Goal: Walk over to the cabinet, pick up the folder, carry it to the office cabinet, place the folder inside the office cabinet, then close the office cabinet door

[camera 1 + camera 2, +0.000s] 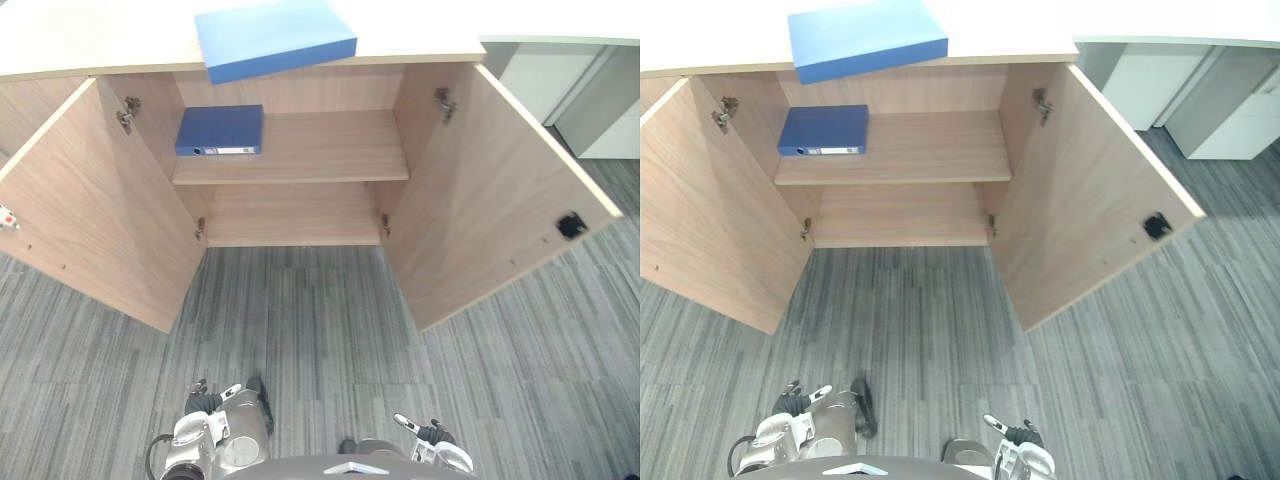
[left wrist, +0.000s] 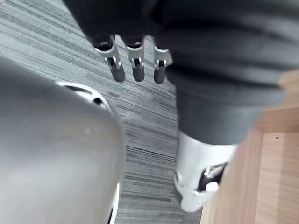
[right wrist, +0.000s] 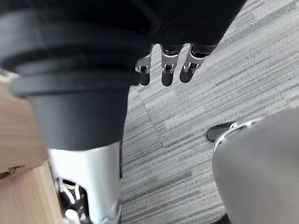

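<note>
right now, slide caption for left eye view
Open cabinet, light blue folder on top, dark blue folder on upper shelf.

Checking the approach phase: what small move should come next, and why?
Probably a step forward toward the open cabinet: the light blue folder lies on its top, across a stretch of carpet, while the left hand and right hand hang low, open and empty.

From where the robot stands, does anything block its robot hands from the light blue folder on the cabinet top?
Nothing visible does. Only carpet lies between the left robot hand, the right robot hand and the cabinet; both doors stand open, and the light blue folder overhangs the top's front edge.
</note>
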